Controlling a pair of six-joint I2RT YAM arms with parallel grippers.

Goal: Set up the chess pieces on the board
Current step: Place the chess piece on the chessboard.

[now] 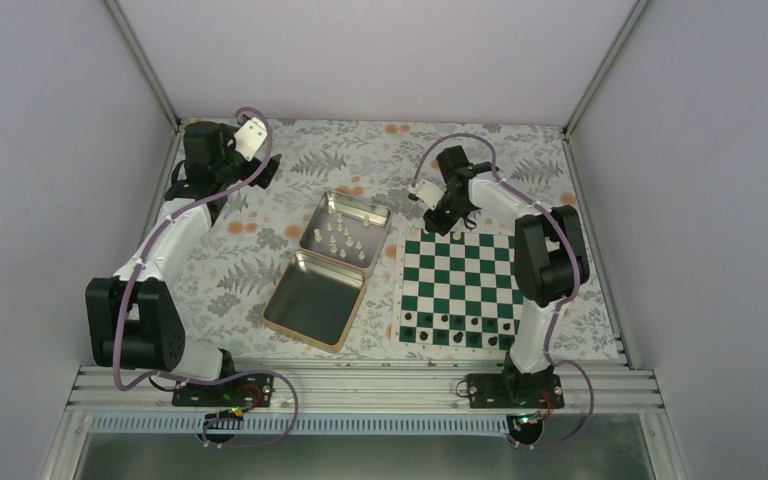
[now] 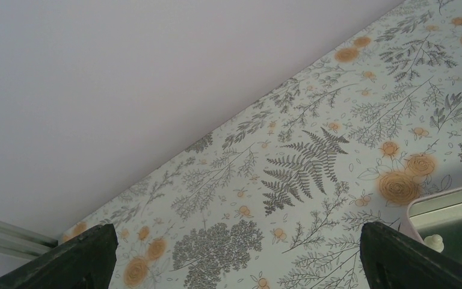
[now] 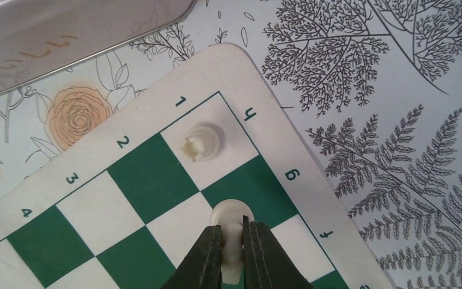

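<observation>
Entry: right claw (image 3: 233,230), clamped on a cream piece (image 3: 230,212) at the green square of the board (image 3: 150,174) just beside the corner rook (image 3: 200,143). The left claw (image 2: 240,241), fingers apart and empty, hung over the table (image 2: 313,120) near the tin (image 2: 451,201). Risk noted: the piece looked narrow and light, so a lopsided release or a finger dragging on withdrawal could have tipped it into the rook or left it off-centre.
</observation>
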